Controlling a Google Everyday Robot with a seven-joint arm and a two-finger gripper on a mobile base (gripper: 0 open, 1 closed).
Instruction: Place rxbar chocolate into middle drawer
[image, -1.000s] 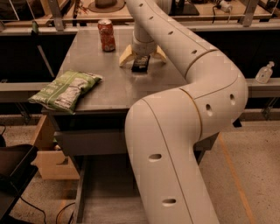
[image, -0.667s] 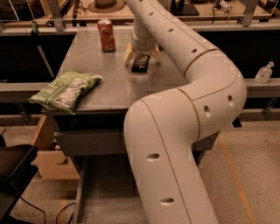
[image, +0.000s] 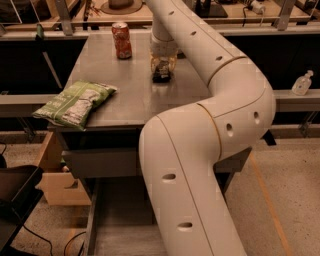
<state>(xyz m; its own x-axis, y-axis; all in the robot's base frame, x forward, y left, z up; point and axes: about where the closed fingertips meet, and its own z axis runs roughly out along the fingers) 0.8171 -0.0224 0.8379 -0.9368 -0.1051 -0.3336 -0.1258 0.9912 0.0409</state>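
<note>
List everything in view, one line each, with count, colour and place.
soda can: one, red, upright at the table's far left.
chip bag: one, green, lying at the table's near left corner.
snack bar: one, black, on the table's far side, right of the can, directly below the gripper.
table: one, grey top, centre of view.
drawer: one, grey, pulled out low beneath the table.
wooden box: one, tan, on the floor left of the table.
bottle: one, clear, on the ledge at far right.
arm: one, white, reaching from the near side across the table.
gripper: one, at the arm's end, over the snack bar.
</note>
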